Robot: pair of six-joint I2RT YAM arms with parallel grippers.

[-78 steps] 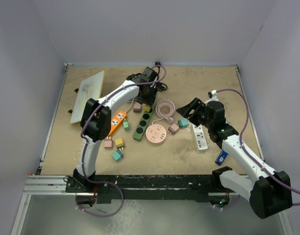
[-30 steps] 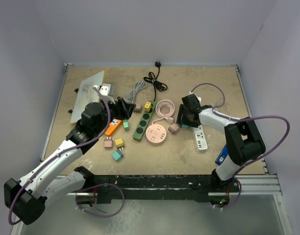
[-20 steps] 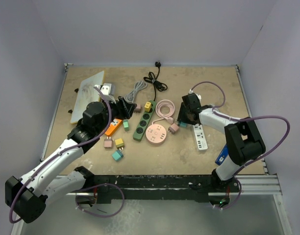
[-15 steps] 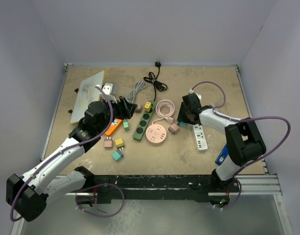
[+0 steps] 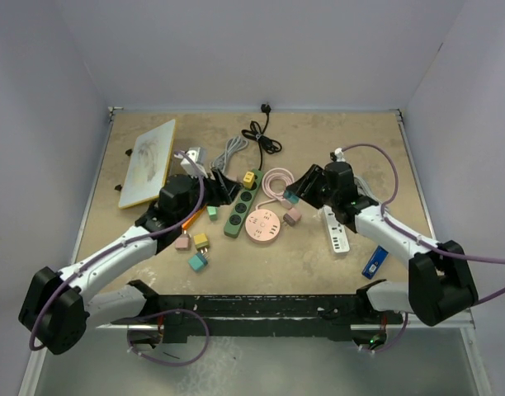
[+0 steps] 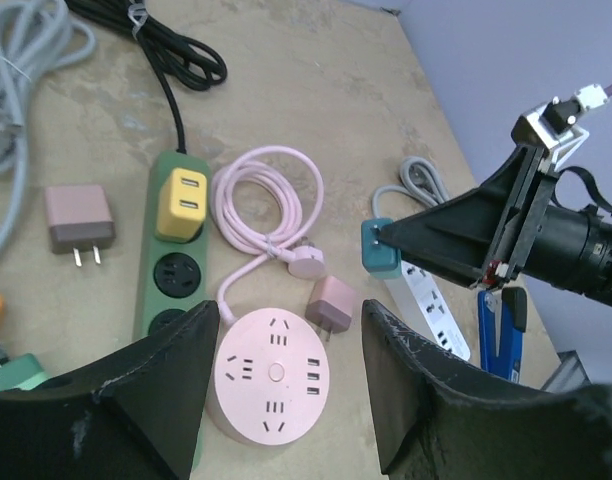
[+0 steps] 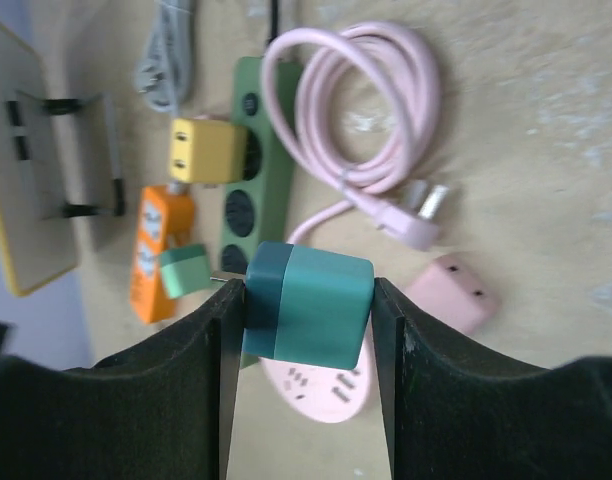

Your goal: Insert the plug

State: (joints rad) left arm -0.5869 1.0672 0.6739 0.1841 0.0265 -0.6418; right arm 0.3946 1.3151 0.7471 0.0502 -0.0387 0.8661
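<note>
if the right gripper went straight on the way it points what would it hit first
Probably the round pink power strip, met by the teal plug the right gripper holds; the green strip lies just beyond. Depth is unclear.

- Legible text, brands, numbers, signs: none in any view.
- Teal plug: visible faces show no readable marking.
- Pink round socket hub, centre: only socket slots can be made out.
- White power strip, right: any print is too small to read.
</note>
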